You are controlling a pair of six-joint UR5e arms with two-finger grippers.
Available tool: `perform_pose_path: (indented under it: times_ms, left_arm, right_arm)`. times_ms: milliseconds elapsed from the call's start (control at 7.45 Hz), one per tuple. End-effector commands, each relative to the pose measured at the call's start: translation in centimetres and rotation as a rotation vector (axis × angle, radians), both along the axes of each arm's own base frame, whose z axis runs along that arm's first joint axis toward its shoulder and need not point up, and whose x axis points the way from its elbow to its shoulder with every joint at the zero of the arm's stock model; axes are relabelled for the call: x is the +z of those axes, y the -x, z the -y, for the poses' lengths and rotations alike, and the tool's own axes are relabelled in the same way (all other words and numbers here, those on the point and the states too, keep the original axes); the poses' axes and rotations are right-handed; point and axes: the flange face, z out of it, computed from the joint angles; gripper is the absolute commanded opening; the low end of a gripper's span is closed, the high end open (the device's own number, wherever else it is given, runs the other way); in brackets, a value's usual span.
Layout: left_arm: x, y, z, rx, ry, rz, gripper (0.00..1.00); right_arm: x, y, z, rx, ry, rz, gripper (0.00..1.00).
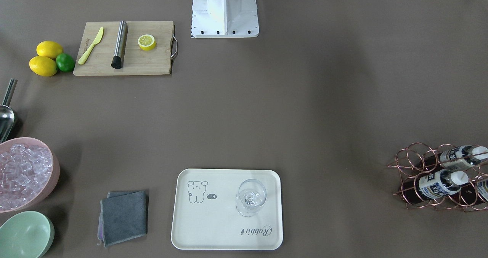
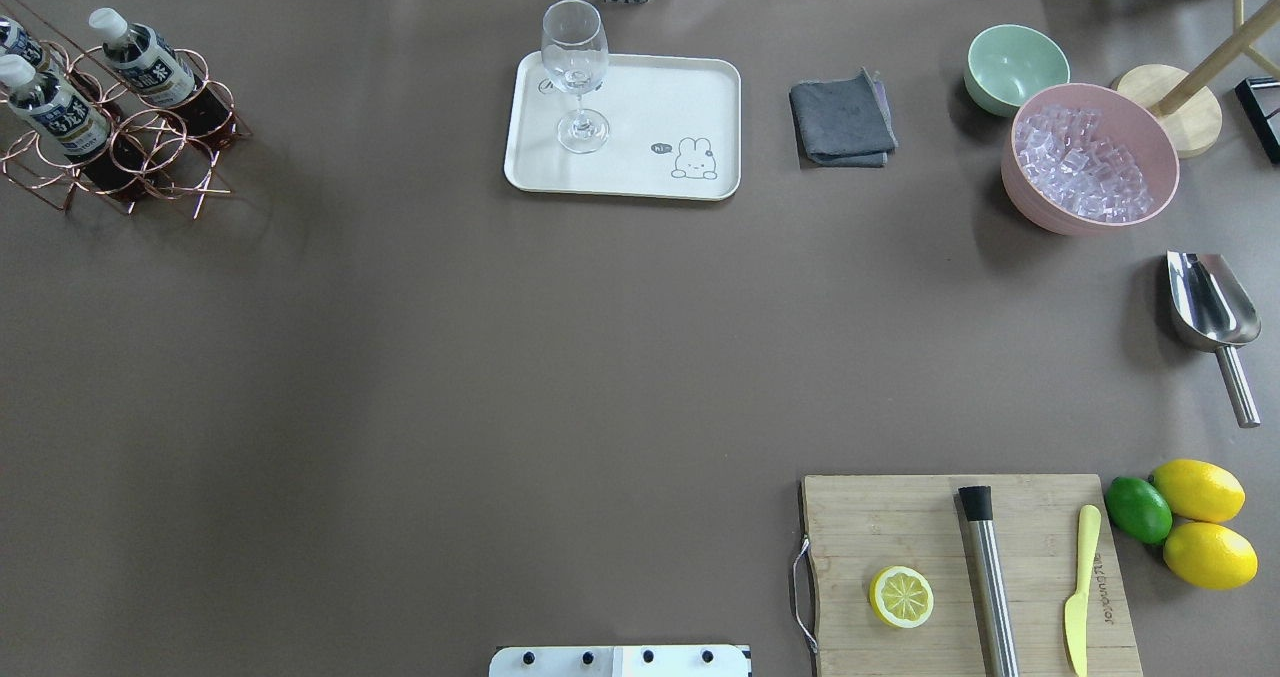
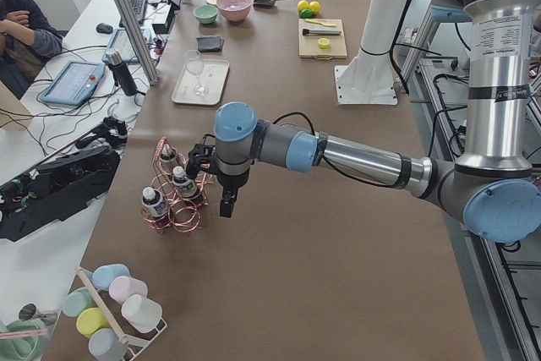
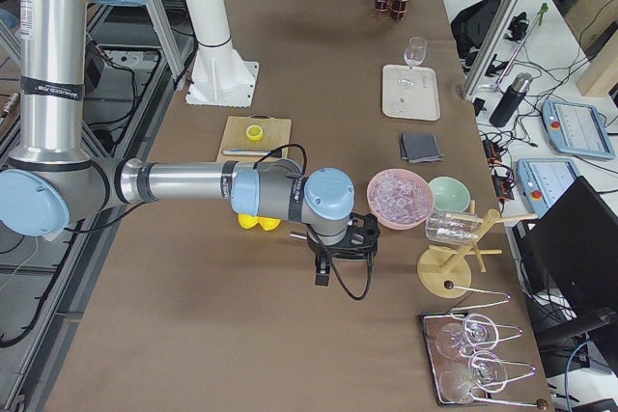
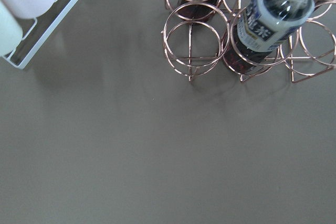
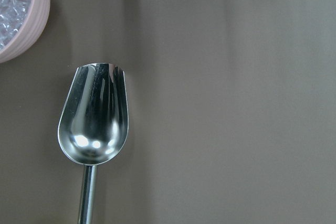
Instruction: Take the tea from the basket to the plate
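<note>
All tea bottles (image 1: 438,184) sit in the wire basket (image 1: 413,154), tray (image 1: 213,231) bearing only a wine glass (image 1: 251,202); left gripper (image 3: 226,205) jaws open, right gripper (image 4: 323,275) jaws unreadable.

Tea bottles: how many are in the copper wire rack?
3, all in the rack: first bottle nearest the tray, second bottle on the robot's side, third bottle at the table's end, partly cropped. None looks hidden.

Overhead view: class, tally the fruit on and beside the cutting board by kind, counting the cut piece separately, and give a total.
Whole lemons: 2
Lime: 1
Lemon half: 1
Total: 4
</note>
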Motion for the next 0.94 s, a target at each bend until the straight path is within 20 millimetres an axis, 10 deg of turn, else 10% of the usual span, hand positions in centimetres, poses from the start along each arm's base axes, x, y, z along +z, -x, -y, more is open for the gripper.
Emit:
perform_pose_path:
  times_ms: [0, 537, 806]
  left_arm:
    - [-3.8, 0.5, 3.3, 0.198, -0.282, 0.069, 0.97]
    - [-9.7, 3.9, 9.5, 0.602, -0.676, 0.217, 0.94]
    - [-12.2, 3.2, 15.7, 0.791, -0.775, 0.212, 0.92]
  right_arm:
    - [0.0, 1.1, 0.3, -0.025, -0.001, 0.0, 1.0]
    - [-0.1, 1.3, 0.5, -0.032, -0.005, -0.005, 1.0]
    - [0.8, 1.4, 0.3, -0.037, 0.008, -0.01, 1.0]
